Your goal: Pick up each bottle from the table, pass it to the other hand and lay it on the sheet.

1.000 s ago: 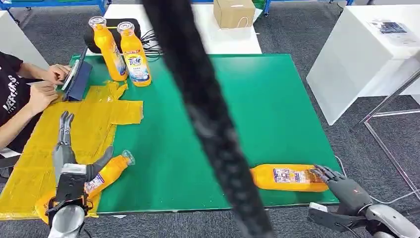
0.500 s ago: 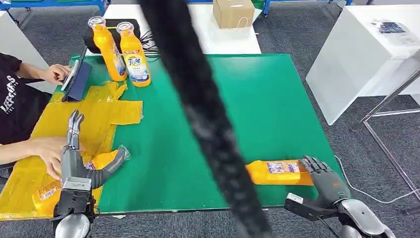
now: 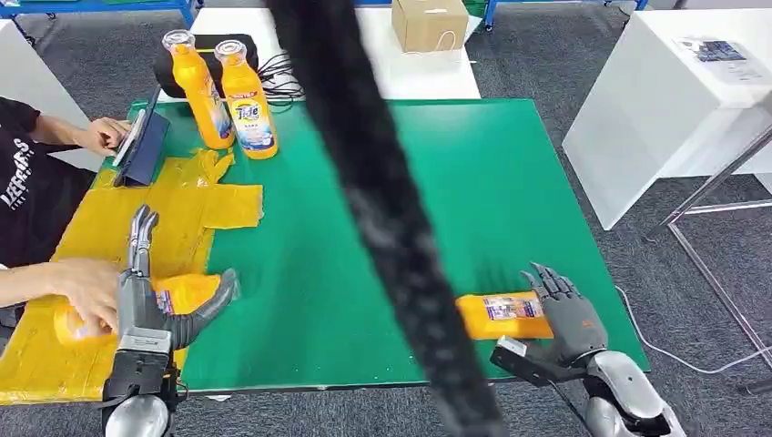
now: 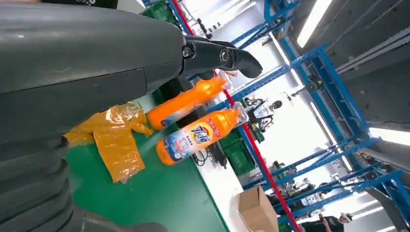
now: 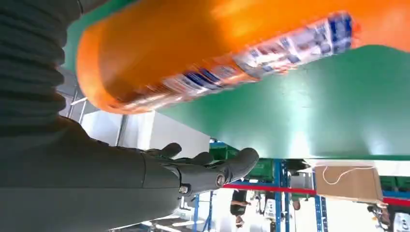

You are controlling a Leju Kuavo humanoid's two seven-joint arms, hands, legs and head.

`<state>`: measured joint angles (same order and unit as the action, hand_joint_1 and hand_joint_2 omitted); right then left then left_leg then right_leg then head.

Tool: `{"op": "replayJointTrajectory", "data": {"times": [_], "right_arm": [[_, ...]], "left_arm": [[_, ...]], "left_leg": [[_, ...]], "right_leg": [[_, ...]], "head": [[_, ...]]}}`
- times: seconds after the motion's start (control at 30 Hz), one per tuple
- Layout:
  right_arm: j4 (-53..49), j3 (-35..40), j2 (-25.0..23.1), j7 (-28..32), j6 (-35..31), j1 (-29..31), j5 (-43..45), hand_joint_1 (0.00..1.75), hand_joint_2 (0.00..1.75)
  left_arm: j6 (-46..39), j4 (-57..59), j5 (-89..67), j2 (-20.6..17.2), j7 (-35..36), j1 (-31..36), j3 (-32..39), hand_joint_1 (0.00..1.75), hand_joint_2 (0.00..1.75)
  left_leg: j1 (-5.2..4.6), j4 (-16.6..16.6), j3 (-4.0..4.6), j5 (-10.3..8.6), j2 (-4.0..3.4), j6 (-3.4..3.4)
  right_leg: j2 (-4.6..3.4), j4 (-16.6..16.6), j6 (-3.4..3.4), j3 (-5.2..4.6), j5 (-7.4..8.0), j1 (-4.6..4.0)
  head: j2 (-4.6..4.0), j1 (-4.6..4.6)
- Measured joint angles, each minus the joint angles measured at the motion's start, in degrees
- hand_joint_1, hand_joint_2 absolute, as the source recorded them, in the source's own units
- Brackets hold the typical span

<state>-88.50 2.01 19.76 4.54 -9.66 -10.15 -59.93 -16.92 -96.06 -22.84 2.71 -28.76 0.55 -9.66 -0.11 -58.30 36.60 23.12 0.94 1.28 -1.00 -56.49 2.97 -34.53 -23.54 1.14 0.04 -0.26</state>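
Since the earlier frames the right hand [image 3: 566, 314] has drawn in along the near desk [image 3: 510, 182] edge, and the lying bottle [image 3: 501, 315] has shifted left with it. Fingers spread wide, it touches that bottle's end without gripping. Left hand [image 3: 146, 296] hovers over the yellow sheet [image 3: 196, 214], fingers extended, empty. A person's hand [image 3: 89, 284] holds another bottle [image 3: 187, 293] flat on the sheet. Two upright bottles [image 3: 228, 91] stand at the far corner.

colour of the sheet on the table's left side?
Yellow, crinkled plastic sheet lying on the green table; clearest in the head view.
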Motion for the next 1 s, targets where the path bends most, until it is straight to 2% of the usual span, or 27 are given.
{"op": "replayJointTrajectory", "data": {"times": [0.17, 0.37, 0.43, 0.47, 0.5, 0.73, 1.0], "right_arm": [[1.2, 0.3, -0.9, -1.3, 0.2, 0.9, -1.7, 0.0, 1.75], [7.4, 2.5, 0.3, -3.3, 7.5, 4.4, -3.2, 0.0, 1.75], [10.7, 3.7, 1.3, -3.1, 8.4, 6.4, -2.5, 0.0, 1.75], [12.1, 4.4, 1.5, -3.1, 8.5, 7.5, -2.4, 0.0, 1.75], [13.6, 5.0, 1.7, -3.1, 8.5, 8.4, -2.4, 0.0, 1.75], [17.6, 6.9, 2.6, -2.8, 8.5, 11.1, -1.9, 0.0, 1.75], [19.1, 7.3, 2.8, -2.8, 8.5, 11.9, -1.8, 0.0, 1.75]], "left_arm": [[0.1, 0.0, 0.1, 0.2, 0.0, -0.1, 0.0, 0.0, 1.75], [1.4, 0.3, 1.4, 0.2, -0.2, 0.7, -0.6, 0.0, 1.75], [1.6, 0.9, 1.9, 0.2, -0.4, 1.5, -1.2, 0.0, 1.75], [1.7, 1.2, 2.2, 0.2, -0.4, 1.9, -1.5, 0.0, 1.75], [1.8, 1.6, 2.2, 0.3, -0.4, 2.2, -1.8, 0.0, 1.75], [2.0, 2.6, 2.3, 0.3, -0.5, 2.8, -2.4, 0.0, 1.75], [2.0, 3.1, 2.3, 0.3, -0.5, 2.9, -2.9, 0.0, 1.75]], "left_leg": [[0.0, 0.0, 0.0, 0.0, 0.0, 0.0], [0.02, 0.0, -0.05, 0.01, -0.08, 0.0], [0.04, 0.0, -0.25, 0.11, -0.35, -0.06], [0.04, 0.0, -0.35, 0.16, -0.44, -0.11], [0.04, 0.0, -0.52, 0.22, -0.5, -0.08], [0.19, 0.0, -1.11, 0.5, -0.7, -0.03], [0.19, 0.0, -1.29, 0.39, -0.73, 0.11]], "right_leg": [[0.0, 0.0, 0.0, -0.01, 0.0, 0.0], [-0.04, 0.0, -0.01, -0.01, 0.02, -0.02], [-0.35, 0.1, -0.04, 0.08, 0.04, -0.07], [-0.5, 0.1, -0.1, 0.11, 0.01, -0.06], [-0.61, 0.1, -0.13, -0.35, -0.03, -0.06], [-0.8, 0.4, -0.1, 0.37, -0.51, -0.21], [-0.8, 0.6, -0.13, 0.66, -0.47, -0.2]], "head": [[0.0, 0.0], [0.0, 0.0], [0.0, 0.02], [0.0, 0.02], [0.0, 0.0], [0.0, 0.02], [0.0, 0.02]]}}
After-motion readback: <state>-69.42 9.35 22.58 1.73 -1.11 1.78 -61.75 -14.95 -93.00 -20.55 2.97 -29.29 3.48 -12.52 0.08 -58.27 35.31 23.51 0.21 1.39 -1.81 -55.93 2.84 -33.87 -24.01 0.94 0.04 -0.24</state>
